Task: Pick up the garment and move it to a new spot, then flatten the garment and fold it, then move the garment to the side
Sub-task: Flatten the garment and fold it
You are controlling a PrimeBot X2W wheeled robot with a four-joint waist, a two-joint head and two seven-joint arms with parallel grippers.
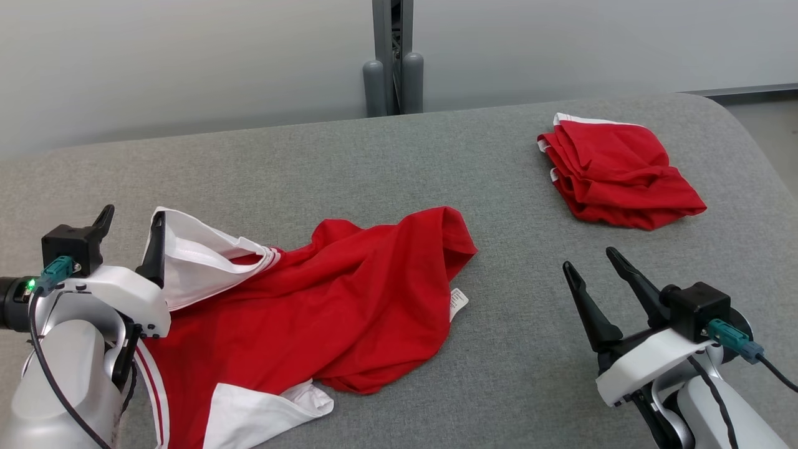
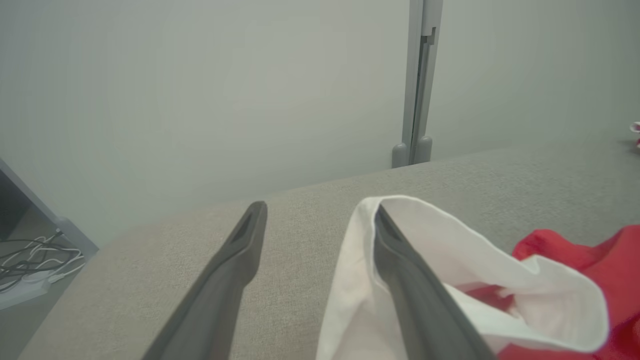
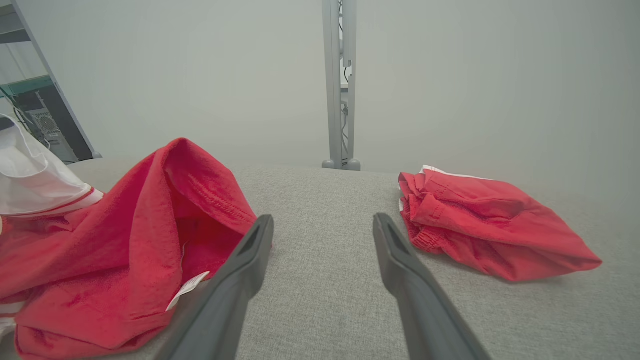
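The garment (image 1: 324, 299) is a red shirt with white sleeves, lying crumpled on the left half of the grey table (image 1: 436, 162). My left gripper (image 1: 132, 217) is open at the shirt's left end. One white sleeve (image 2: 450, 250) is draped over its right finger (image 2: 410, 280), and nothing sits between the two fingers. My right gripper (image 1: 591, 260) stands open above bare table to the right of the shirt, holding nothing. In the right wrist view the garment (image 3: 125, 235) lies left of my right gripper (image 3: 324, 220), with its white care label showing.
A second red garment (image 1: 617, 174), folded into a bundle, lies at the back right of the table; in the right wrist view this folded garment (image 3: 480, 225) is just right of my fingers. A grey post (image 1: 393, 56) stands behind the table's far edge. Cables (image 2: 35, 260) lie on the floor to the left.
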